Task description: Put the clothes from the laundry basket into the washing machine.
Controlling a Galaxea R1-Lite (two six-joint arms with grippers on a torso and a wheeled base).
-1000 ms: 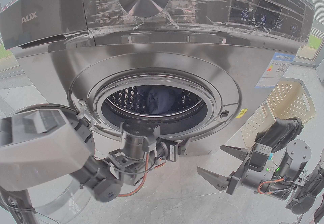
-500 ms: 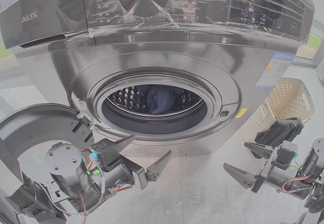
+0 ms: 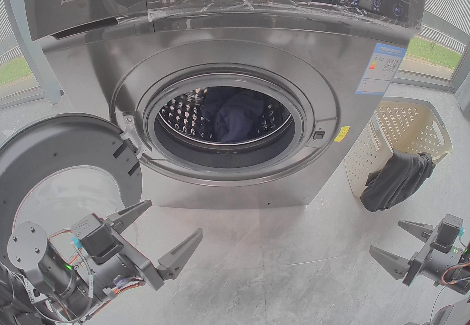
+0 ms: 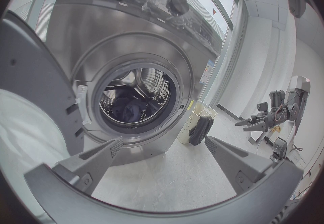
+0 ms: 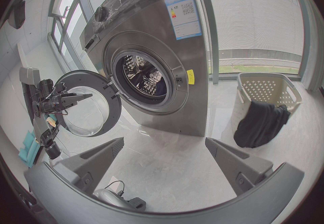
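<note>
Head view: the washing machine [image 3: 254, 47] is standing with its door [image 3: 63, 144] swung open on the robot's left. Inside the drum [image 3: 181, 115], dark blue clothes [image 3: 235, 115] are lying. A dark garment [image 3: 396, 181] is hanging over the front rim of the laundry basket [image 3: 431, 115], just beside the machine. Fingers spread, released and holding nothing, the left hand [image 3: 175, 216] and right hand [image 3: 385, 235] are hovering over the floor [image 3: 274, 252].

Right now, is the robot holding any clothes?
No. The left gripper and right gripper are open and empty; the dark garment hangs over the basket.

Glossy metal washing machine [image 3: 254, 51], perforated plastic laundry basket [image 3: 391, 144]
</note>
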